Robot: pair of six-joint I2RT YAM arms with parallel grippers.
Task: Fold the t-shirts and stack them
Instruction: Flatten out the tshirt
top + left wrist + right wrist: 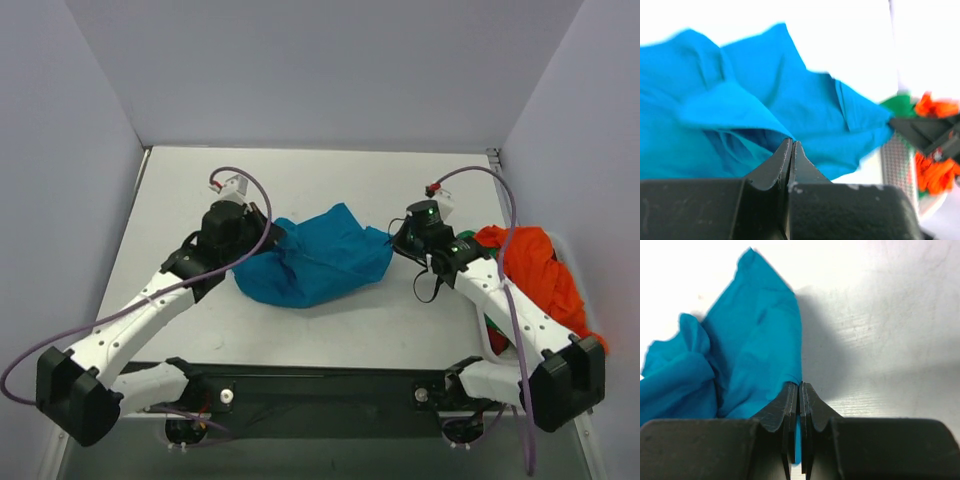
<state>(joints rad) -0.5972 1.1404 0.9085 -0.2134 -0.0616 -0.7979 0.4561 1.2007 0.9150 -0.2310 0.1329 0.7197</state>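
White table: teal t-shirt centre; orange t-shirt beside right arm.

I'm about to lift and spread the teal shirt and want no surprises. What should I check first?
1. Grip of left gripper on teal shirt: ok, shut on cloth.
2. Grip of right gripper: ok, cloth pinched.
3. Grips at opposite ends of the shirt: ok.
4. Shirt lying flat: not ok, bunched.
5. Apart from orange shirt: ok.
6. Which corners are held: cannot tell.
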